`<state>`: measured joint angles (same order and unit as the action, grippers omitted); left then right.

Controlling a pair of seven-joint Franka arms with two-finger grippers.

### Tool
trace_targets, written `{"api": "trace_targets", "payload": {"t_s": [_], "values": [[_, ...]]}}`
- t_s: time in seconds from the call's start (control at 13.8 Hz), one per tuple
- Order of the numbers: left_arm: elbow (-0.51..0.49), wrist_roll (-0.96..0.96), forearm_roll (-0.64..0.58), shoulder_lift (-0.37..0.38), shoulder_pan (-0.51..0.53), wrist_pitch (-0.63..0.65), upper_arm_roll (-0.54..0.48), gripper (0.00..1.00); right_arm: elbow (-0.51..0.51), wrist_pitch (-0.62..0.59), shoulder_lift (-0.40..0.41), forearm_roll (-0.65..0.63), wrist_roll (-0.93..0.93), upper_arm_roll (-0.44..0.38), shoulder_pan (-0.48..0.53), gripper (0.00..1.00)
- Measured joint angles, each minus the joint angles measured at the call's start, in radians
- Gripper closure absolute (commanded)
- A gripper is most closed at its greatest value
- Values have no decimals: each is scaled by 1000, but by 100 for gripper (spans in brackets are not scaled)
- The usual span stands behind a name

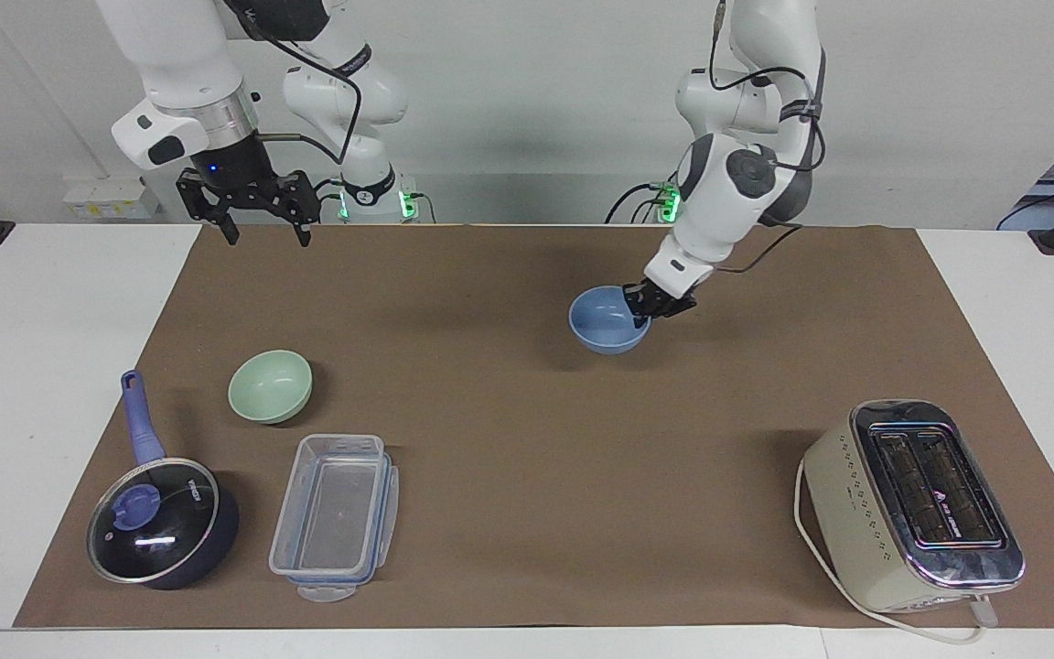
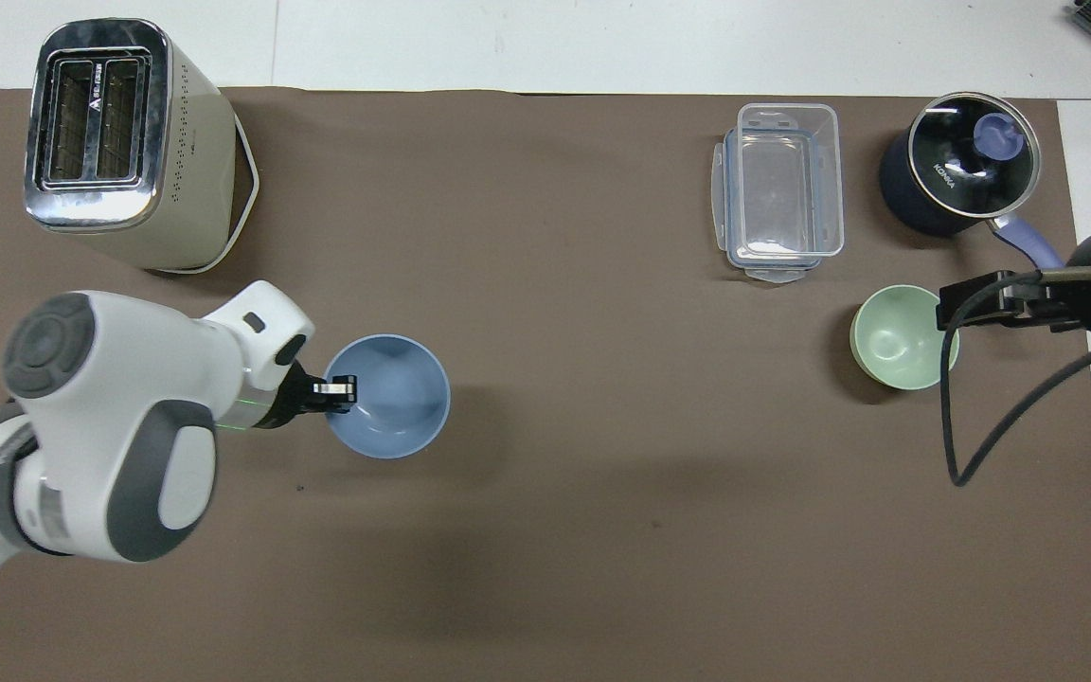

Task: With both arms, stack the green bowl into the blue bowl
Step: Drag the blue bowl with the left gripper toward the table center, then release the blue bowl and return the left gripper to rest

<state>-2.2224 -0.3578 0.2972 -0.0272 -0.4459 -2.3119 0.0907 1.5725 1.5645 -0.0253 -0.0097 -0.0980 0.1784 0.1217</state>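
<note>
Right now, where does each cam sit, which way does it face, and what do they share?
Facing view: high across the table, looking back at the robots; both arms show with their bases, the left gripper pinching the blue bowl by its rim, the right gripper open in the air.
Overhead view: high above the robots' end, looking forward and steeply down; the left arm and the right gripper enter from the sides.
Shared: blue bowl, green bowl, toaster, pot, clear container, half a turn apart.

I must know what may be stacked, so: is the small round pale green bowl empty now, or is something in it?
Empty. The small round pale green bowl stands upright on the brown mat, and only its smooth inside shows from above.
</note>
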Motion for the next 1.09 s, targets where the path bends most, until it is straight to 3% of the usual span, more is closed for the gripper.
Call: {"api": "trace_targets", "payload": {"t_s": [0.29, 0.36, 0.43, 0.72, 1.09], "values": [[-30, -99, 0, -79, -129, -142, 0, 98, 0, 0, 0, 0, 0, 0, 0, 0], [-37, -105, 0, -96, -144, -164, 0, 60, 0, 0, 0, 0, 0, 0, 0, 0], [-38, -106, 0, -106, -150, -181, -3, 1, 0, 0, 0, 0, 0, 0, 0, 0], [-27, -105, 0, -108, -127, -189, -26, 0, 0, 0, 0, 0, 0, 0, 0, 0], [140, -55, -47, -105, 65, -21, -37, 0, 0, 2, 0, 0, 0, 0, 6, 0]]}}
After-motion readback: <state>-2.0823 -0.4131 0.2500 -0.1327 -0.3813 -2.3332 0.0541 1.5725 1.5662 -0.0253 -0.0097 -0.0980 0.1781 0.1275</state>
